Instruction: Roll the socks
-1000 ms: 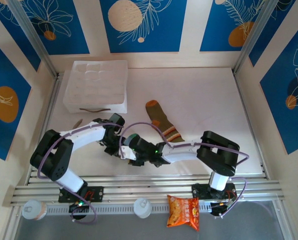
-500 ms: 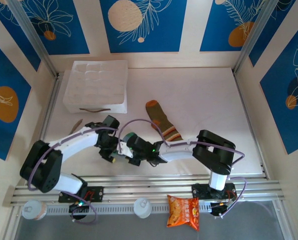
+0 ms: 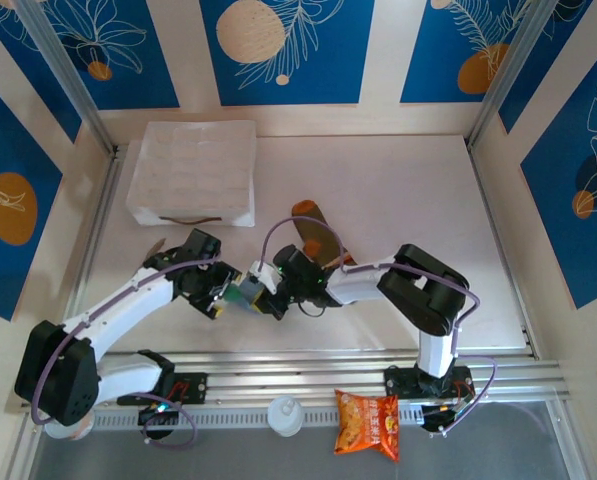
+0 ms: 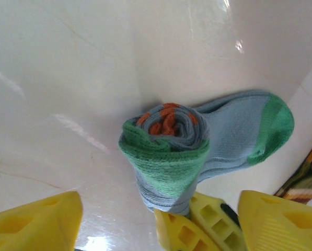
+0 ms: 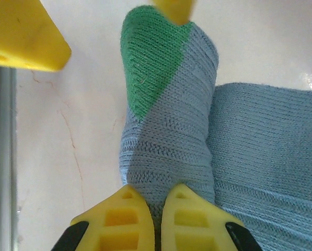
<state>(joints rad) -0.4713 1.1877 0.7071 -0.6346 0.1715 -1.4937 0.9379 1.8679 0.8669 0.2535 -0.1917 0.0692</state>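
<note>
Top view, left claw: the left gripper (image 3: 224, 297) was spread open just left of a small grey-green bundle near the table's (image 3: 418, 190) front edge.
Top view, right claw: the right gripper (image 3: 268, 293) met that bundle from the right.
Top view, socks: the bundle was the grey-blue sock (image 3: 246, 292); the olive-brown sock (image 3: 316, 228) lay just behind, partly under the right arm.
Top view, other: a white tray (image 3: 193, 170) sat at the back left and an orange snack packet (image 3: 368, 424) in front of the rail.
Left wrist, sock: it was rolled from the cuff, with the green toe flat on the table.
Left wrist, claw: the left fingers (image 4: 35, 222) stood wide on either side, not touching the roll.
Right wrist, claw: the right fingers (image 5: 129, 219) were closed, pinching the roll's near end.
</note>
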